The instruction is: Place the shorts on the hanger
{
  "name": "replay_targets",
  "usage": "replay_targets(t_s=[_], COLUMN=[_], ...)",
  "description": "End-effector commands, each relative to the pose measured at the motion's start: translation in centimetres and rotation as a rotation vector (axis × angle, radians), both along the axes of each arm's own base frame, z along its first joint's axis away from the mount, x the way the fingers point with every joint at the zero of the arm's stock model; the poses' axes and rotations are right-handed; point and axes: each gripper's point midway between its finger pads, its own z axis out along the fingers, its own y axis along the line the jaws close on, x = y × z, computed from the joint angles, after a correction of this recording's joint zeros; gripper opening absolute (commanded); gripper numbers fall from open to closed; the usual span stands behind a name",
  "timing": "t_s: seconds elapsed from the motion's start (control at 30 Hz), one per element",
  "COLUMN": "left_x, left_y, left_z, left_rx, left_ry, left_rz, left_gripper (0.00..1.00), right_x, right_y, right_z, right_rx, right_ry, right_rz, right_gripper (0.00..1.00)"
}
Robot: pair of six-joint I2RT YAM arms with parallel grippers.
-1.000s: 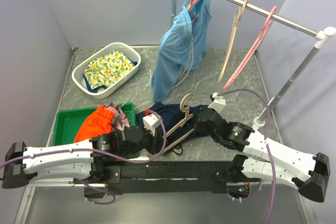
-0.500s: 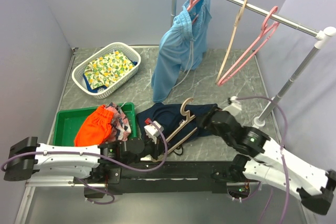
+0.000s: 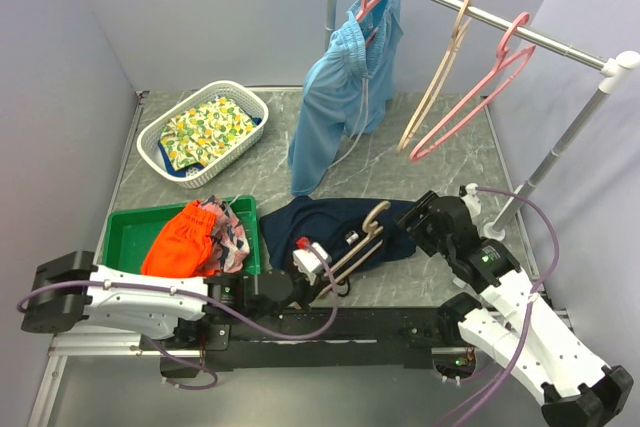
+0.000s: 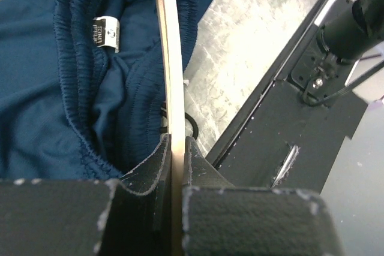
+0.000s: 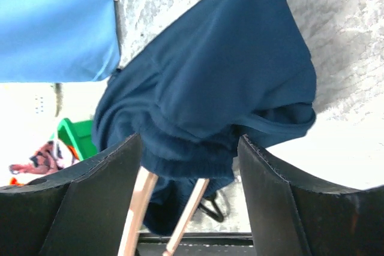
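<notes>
The dark navy shorts (image 3: 318, 219) lie crumpled on the marble table near the front edge. A beige hanger (image 3: 362, 239) runs through their waistband, its hook lying on the fabric. My left gripper (image 3: 322, 269) is shut on the hanger's lower end; in the left wrist view the thin beige bar (image 4: 170, 70) is pinched between the pads, beside the gathered waistband (image 4: 75, 94). My right gripper (image 3: 413, 219) hovers open at the right edge of the shorts. In the right wrist view its fingers straddle the navy fabric (image 5: 222, 82) and two hanger bars (image 5: 139, 199) without touching them.
A clothes rail at the back carries light-blue shorts (image 3: 345, 87) on a pink hanger, a second beige hanger (image 3: 437, 82) and a pink hanger (image 3: 470, 102). Its right post (image 3: 545, 167) stands near my right arm. A white basket (image 3: 250, 97) and a green tray (image 3: 125, 232) with an orange garment (image 3: 183, 239) sit left.
My right gripper has opened, let go of the shorts and drawn back to the right. The left arm has shifted the held hanger rightward. The hangers on the rail have swung.
</notes>
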Motion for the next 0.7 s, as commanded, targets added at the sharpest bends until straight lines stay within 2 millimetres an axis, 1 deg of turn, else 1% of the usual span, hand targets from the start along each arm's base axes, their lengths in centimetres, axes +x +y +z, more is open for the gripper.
replay_targets(t_s=[0.0,0.03,0.07,0.13,0.17,0.23,0.3,0.33,0.4,0.43,0.47,0.5,0.53,0.57,0.63,0.67], left_x=[-0.8,-0.9,-1.0,-1.1,-1.1,-1.3,-1.4,-1.1,-0.9,-0.8,-0.9,-1.0,-1.3,-1.8,-2.2,-2.4], left_y=[-1.3,-1.5,-1.6,-1.9,-2.0,-2.4,-2.6,-2.7,-2.7,-3.0,-3.2,-3.3,-3.5,-3.8,-3.7,-3.5], left_z=[1.2,1.4,0.8,0.9,0.3,0.7,0.3,0.6,0.0,0.2,0.1,0.2,0.5,1.1,1.9,3.1], left_rx=[0.035,0.045,0.077,0.104,0.134,0.144,0.166,0.169,0.199,0.189,0.190,0.184,0.160,0.126,0.084,0.052], left_ry=[-0.077,-0.095,-0.107,-0.145,-0.157,-0.194,-0.219,-0.235,-0.244,-0.236,-0.230,-0.221,-0.198,-0.176,-0.132,-0.106], left_rz=[-0.025,-0.027,-0.026,-0.001,0.001,0.023,0.040,0.062,0.084,0.098,0.094,0.089,0.088,0.064,0.061,0.057], left_gripper=[0.01,0.01,0.01,0.01,0.01,0.01,0.01,0.01,0.01,0.06,0.30,0.42,0.47,0.57,0.63,0.65], right_x=[0.4,0.4,0.1,0.3,0.2,0.3,-0.1,-0.1,0.0,0.0,0.2,0.1,0.2,0.2,0.3,0.3], right_y=[0.7,0.6,0.9,0.8,1.1,0.8,1.2,1.2,1.1,1.0,0.8,0.6,0.5,0.3,0.0,-0.3], right_z=[-0.5,-1.0,-1.9,-2.4,-3.1,-3.9,-4.7,-4.6,-4.8,-4.8,-4.8,-4.9,-5.0,-5.0,-5.2,-5.3], right_rx=[0.071,0.075,0.092,0.123,0.145,0.152,0.177,0.187,0.200,0.200,0.197,0.185,0.177,0.170,0.154,0.146], right_ry=[0.032,0.053,0.076,0.076,0.082,0.096,0.127,0.123,0.116,0.113,0.113,0.118,0.120,0.121,0.118,0.117], right_rz=[0.016,0.008,0.020,0.008,0.022,0.005,0.030,0.032,0.028,0.027,0.023,0.027,0.026,0.023,0.016,0.010], right_gripper=[0.73,0.72,0.71,0.68,0.67,0.66,0.62,0.50,0.32,0.20,0.13,0.06,0.00,0.00,0.00,0.00])
